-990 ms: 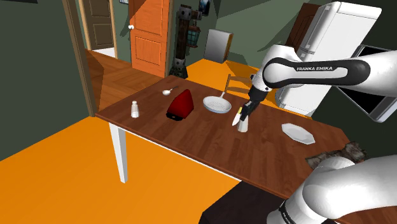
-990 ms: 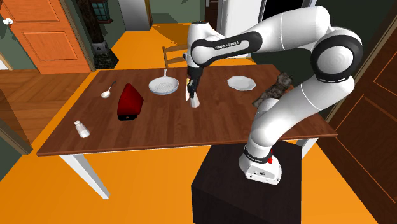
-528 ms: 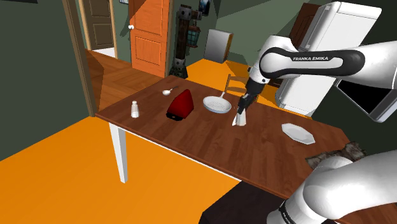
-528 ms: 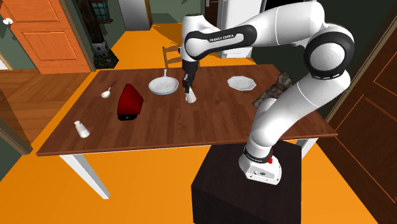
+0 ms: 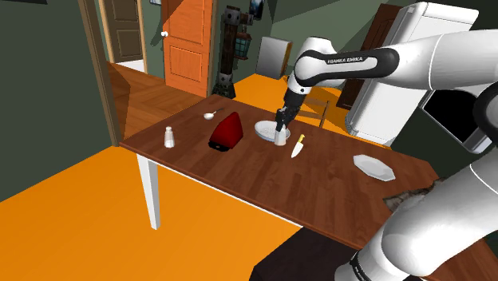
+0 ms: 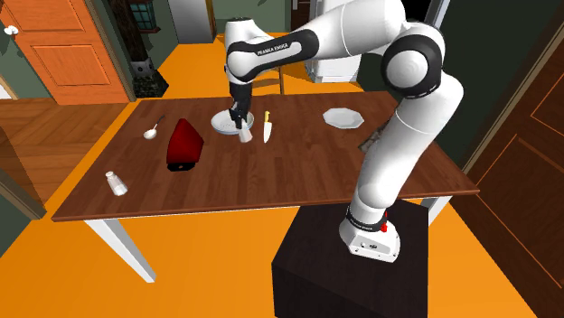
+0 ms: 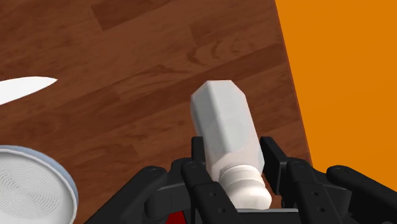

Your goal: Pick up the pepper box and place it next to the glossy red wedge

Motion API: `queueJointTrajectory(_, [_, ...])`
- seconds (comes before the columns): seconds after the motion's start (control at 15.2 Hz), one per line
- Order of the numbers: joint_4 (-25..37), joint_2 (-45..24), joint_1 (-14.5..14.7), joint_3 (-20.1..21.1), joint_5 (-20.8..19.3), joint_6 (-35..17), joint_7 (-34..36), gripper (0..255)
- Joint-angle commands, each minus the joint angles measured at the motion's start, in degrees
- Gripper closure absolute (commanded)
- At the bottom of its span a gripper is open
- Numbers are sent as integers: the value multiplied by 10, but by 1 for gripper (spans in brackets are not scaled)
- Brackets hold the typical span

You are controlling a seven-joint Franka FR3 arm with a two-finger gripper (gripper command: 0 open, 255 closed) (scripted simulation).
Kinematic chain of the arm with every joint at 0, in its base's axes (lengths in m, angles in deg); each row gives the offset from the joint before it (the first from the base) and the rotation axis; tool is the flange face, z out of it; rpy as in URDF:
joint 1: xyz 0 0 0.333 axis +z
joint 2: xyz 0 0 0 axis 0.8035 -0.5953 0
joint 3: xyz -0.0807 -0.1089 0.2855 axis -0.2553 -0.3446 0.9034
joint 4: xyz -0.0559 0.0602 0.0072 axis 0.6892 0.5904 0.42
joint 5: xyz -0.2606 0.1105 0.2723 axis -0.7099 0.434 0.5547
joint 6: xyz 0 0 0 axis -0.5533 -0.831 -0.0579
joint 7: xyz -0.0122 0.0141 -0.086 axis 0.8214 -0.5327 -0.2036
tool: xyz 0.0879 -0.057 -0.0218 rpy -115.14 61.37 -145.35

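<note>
The pepper box (image 5: 280, 139) (image 6: 245, 135) is a small white faceted shaker, and my gripper (image 5: 279, 132) (image 6: 242, 128) is shut on it. It hangs just above the wooden table (image 5: 239, 172), by the near rim of a white pan (image 5: 266, 130) (image 6: 226, 122). In the wrist view the box (image 7: 226, 130) sits clasped between the black fingers (image 7: 272, 156) of the gripper (image 7: 233, 162), slightly tilted. The glossy red wedge (image 5: 227, 130) (image 6: 183, 143) stands on the table, a short way off to the shoulder view's left of the gripper.
A knife (image 5: 298, 145) (image 6: 267, 126) lies beside the gripper. A second white shaker (image 5: 169, 137) (image 6: 116, 183) stands near the table's corner, and a spoon (image 5: 210, 116) (image 6: 152, 132) lies beyond the wedge. A white plate (image 5: 373, 168) (image 6: 343, 117) rests on the table nearer the stand.
The arm has carried the pepper box toward the shoulder view's left, from beside the knife to the pan's rim, closer to the red wedge. The knife lies where it was.
</note>
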Motion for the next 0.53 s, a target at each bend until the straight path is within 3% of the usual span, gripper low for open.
queueJointTrajectory(0.0, [53,-48,5,4,6,5,7,255])
queueJointTrajectory(0.46, [248,-207,15,13,21,40,23,255])
